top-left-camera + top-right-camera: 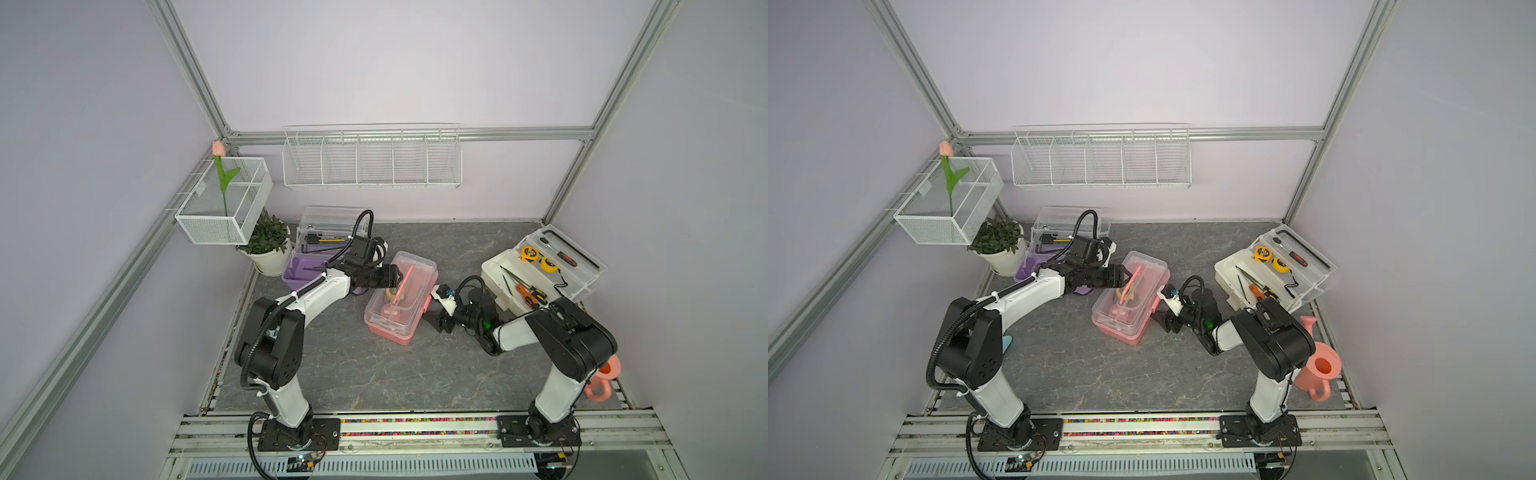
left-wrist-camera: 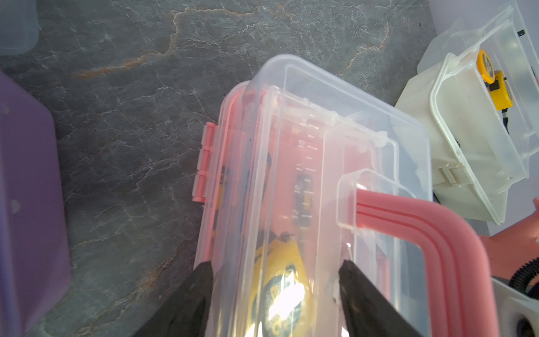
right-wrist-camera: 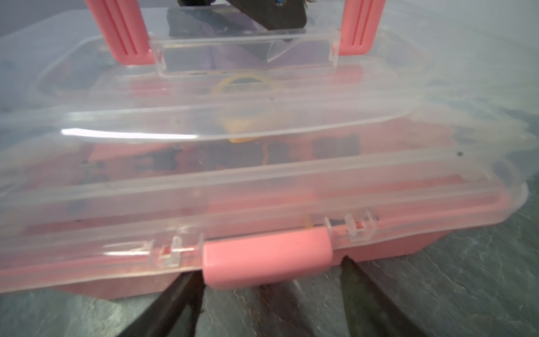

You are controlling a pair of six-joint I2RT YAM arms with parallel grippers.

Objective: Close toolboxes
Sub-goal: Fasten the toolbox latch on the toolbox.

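The pink toolbox (image 1: pixel 401 299) lies under the left gripper (image 2: pixel 274 262), lid down. The gripper's jaws are spread wide over the lid. The right gripper (image 3: pixel 271 267) is also open, and the latch (image 3: pixel 262 251) sits between its jaws. Latching looks to be the step in hand, and next that latch needs pressing home.

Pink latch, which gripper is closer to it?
Right. The right gripper sits at the latch, jaws either side; the left gripper is over the lid by the handle.

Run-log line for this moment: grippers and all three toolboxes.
pink toolbox: lid down | left gripper: open, over its lid | right gripper: open, flanking its latch | purple toolbox: open | white toolbox: open
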